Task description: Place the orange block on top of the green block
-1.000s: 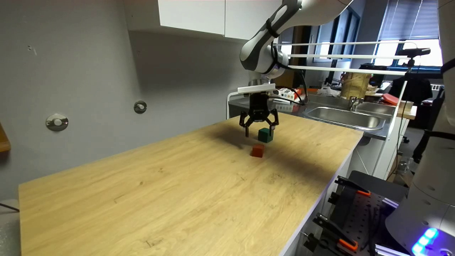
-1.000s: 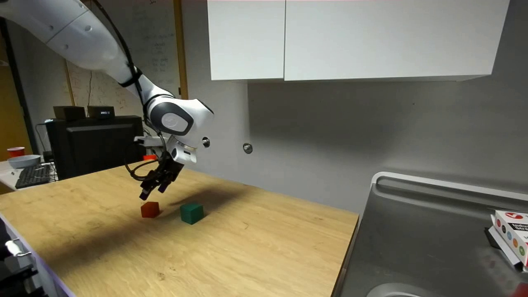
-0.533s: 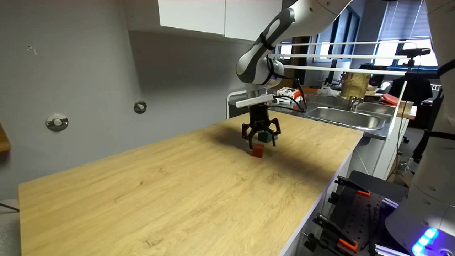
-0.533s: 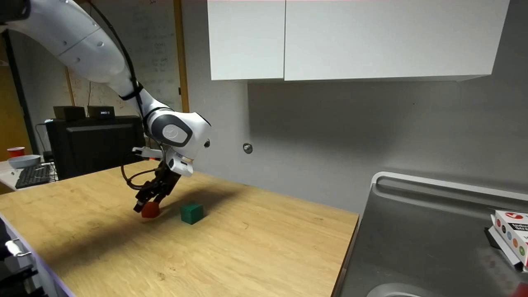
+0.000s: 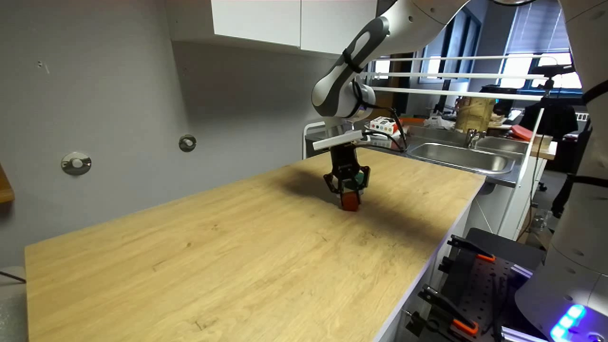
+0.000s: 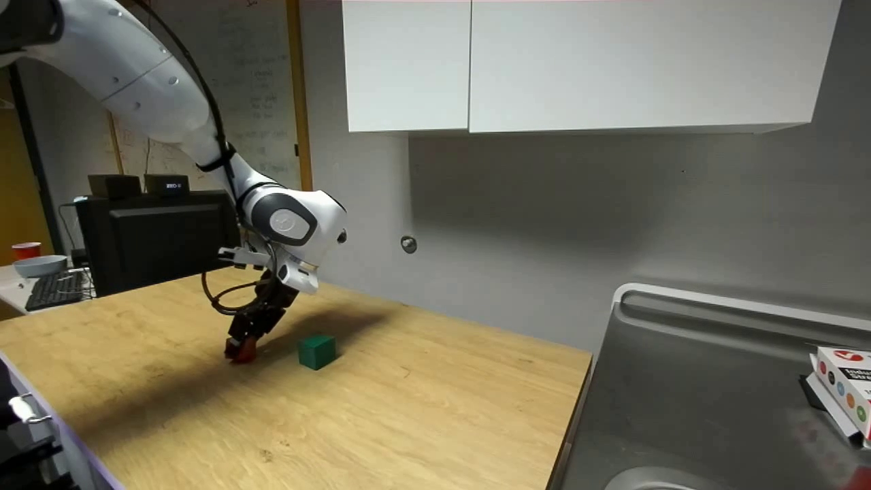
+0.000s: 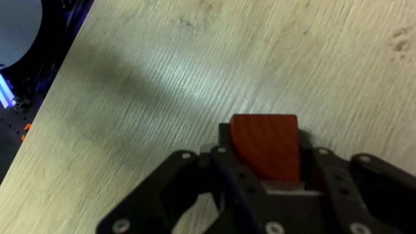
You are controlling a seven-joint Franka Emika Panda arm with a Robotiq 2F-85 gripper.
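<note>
The orange block (image 7: 266, 144), reddish in colour, is squeezed between the two black fingers of my gripper (image 7: 264, 136) in the wrist view. In an exterior view the orange block (image 5: 350, 202) looks to be at table level, with the gripper (image 5: 350, 197) coming down on it from above. Both fingers touch its sides. The dark green block (image 6: 317, 352) rests on the table a short distance away, apart from the gripper. Elsewhere the green block (image 5: 359, 178) is partly hidden behind the fingers, and the wrist view does not show it.
The wooden tabletop (image 5: 213, 266) carries both blocks. A grey wall (image 5: 118, 95) runs along its back, with white cabinets (image 6: 585, 61) overhead. Past the table's end are a metal sink (image 5: 460, 156) and a small white box (image 6: 847, 388).
My gripper has come down from above the blocks to the orange block, and its fingers have shut on it. The orange block has shifted slightly; the green one stays put.
</note>
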